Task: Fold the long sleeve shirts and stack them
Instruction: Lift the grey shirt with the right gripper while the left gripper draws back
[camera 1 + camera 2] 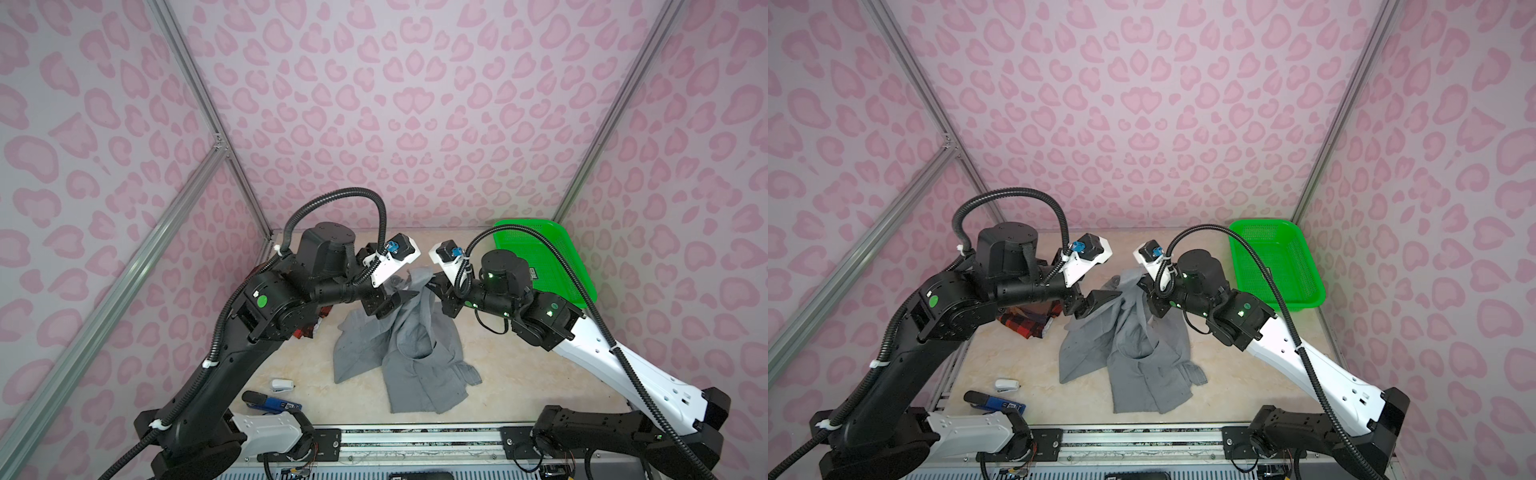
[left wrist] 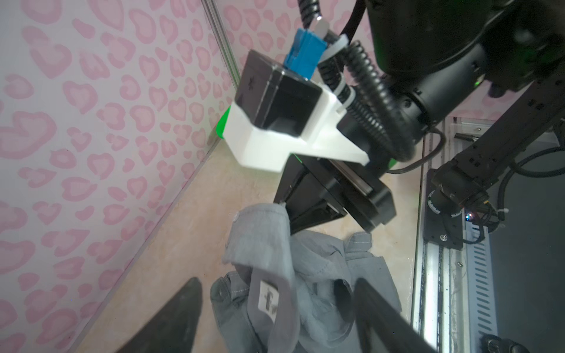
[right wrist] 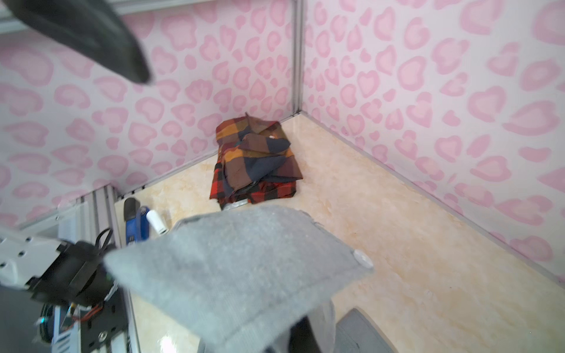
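My right hand (image 2: 282,204) pinches the gray shirt (image 1: 409,353) by its collar above mid-desk (image 1: 519,374), left hand (image 2: 276,281) spread wide. The plaid shirt (image 3: 255,162) sits folded at ten o'clock. I should grip the opposite shoulder before spreading it.

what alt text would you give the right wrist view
A raised flap of the gray shirt, button at its corner, fills the foreground. Behind it the plaid shirt lies folded in a corner of the table against pink-patterned walls.
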